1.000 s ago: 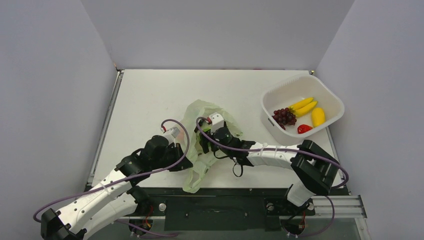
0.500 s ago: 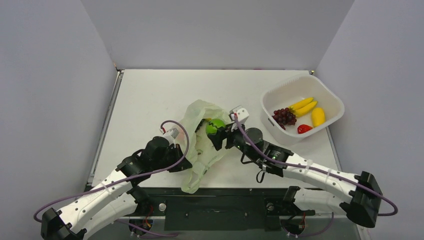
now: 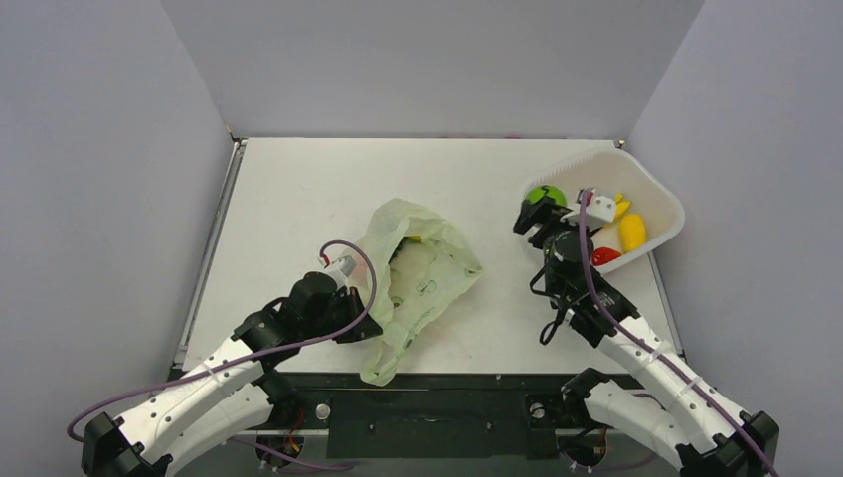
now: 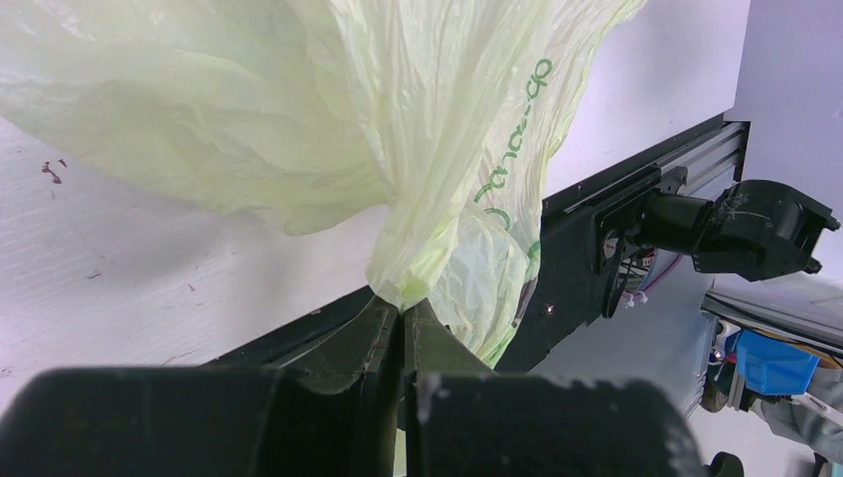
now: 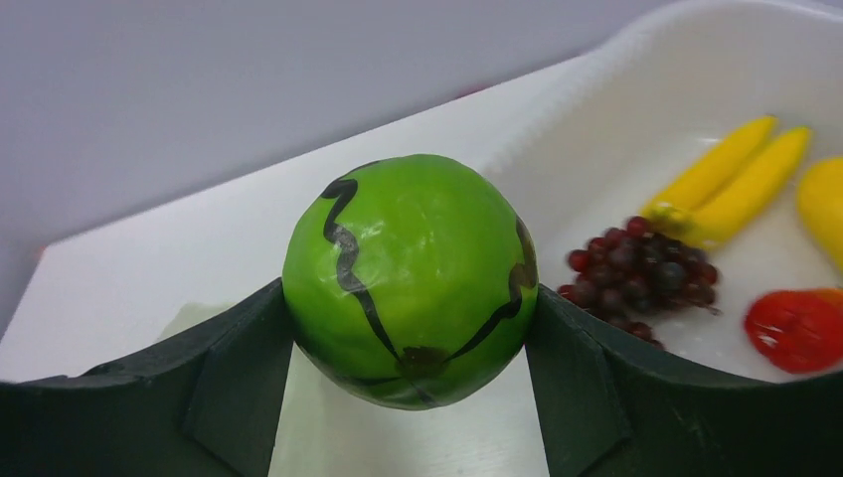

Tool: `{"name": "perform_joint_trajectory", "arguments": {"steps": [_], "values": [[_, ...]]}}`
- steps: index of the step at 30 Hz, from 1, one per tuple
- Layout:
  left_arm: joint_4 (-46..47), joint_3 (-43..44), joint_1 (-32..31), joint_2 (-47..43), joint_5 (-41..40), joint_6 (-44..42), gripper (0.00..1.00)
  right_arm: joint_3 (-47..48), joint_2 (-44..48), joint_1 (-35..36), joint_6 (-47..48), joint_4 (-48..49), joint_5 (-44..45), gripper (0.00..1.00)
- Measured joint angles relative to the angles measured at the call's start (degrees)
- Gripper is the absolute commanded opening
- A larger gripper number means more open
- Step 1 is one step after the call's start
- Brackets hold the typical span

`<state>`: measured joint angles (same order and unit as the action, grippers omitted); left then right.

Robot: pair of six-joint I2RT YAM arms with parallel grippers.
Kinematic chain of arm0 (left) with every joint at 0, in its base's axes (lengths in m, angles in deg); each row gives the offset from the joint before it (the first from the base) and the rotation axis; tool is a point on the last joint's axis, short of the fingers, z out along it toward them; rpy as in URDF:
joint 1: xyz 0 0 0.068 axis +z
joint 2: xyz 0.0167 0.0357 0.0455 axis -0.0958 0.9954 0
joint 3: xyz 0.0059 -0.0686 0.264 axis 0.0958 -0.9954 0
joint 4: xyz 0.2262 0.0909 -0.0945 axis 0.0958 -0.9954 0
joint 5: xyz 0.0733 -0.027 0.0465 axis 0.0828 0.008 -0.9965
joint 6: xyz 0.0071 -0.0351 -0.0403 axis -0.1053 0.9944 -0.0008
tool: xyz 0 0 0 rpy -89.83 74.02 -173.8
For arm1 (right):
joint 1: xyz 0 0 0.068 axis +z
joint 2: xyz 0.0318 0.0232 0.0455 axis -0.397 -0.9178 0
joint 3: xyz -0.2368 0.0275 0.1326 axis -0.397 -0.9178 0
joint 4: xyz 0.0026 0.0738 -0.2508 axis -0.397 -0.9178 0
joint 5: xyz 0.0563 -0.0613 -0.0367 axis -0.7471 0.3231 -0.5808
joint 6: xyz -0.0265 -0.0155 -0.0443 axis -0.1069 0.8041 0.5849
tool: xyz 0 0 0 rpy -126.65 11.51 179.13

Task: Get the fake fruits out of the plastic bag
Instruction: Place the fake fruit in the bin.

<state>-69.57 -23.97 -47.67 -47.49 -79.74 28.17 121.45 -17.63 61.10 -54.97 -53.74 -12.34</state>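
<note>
Where grey walls (image 3: pixel 99 149) flank the surface (image 3: pixel 298 199), left jaws pinch the bag (image 3: pixel 422 268); right jaws clamp green fruit (image 3: pixel 545 196), basket (image 3: pixel 651 179) just beyond.

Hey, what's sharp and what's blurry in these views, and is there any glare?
Right wrist view: round green plastic fruit sharp, faint sheen on top; white plastic basket behind slightly soft. Left wrist view: translucent pale green plastic bag crisp and bright; left gripper dark, soft-edged. Top external view: even light, mild shadows.

Bananas (image 5: pixel 731 184), grapes (image 5: pixel 641 268) in white basket (image 5: pixel 636 50)
</note>
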Motion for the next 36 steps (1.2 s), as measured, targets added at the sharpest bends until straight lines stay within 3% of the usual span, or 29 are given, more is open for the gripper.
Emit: {"name": "perform_joint_trajectory", "arguments": {"steps": [7,12,15,18,20,24,28,30,36], "values": [[0.3,0.0,0.0,0.2,0.6,0.0,0.00,1.7,-7.0,-19.8,-13.6,-12.5,4.9,0.00],[0.6,0.0,0.0,0.4,0.9,0.0,0.00,5.5,-15.6,-28.3,-17.4,-19.3,2.0,0.03],[0.7,0.0,0.0,0.7,1.0,0.0,0.00,8.0,-20.5,-30.3,-17.7,-21.0,-1.2,0.21],[1.1,0.0,0.0,1.1,1.2,0.1,0.00,9.8,-24.8,-31.5,-17.8,-22.0,-4.8,0.28],[1.2,0.0,0.0,1.2,1.2,0.2,0.00,10.0,-27.0,-31.9,-17.8,-22.3,-7.0,0.39],[1.4,0.0,0.0,1.2,1.2,0.3,0.00,10.0,-28.9,-32.5,-17.7,-23.4,-9.4,0.72],[1.5,0.0,0.0,1.1,1.2,0.4,0.00,10.0,-28.8,-32.5,-17.5,-23.1,-10.5,0.93],[1.5,0.0,0.0,1.1,1.2,0.5,0.00,9.9,-28.5,-32.5,-17.2,-23.1,-11.0,0.99],[2.0,0.0,0.0,1.2,1.4,0.5,0.00,8.9,-23.6,-32.5,-15.6,-21.7,-11.7,1.00]]}}
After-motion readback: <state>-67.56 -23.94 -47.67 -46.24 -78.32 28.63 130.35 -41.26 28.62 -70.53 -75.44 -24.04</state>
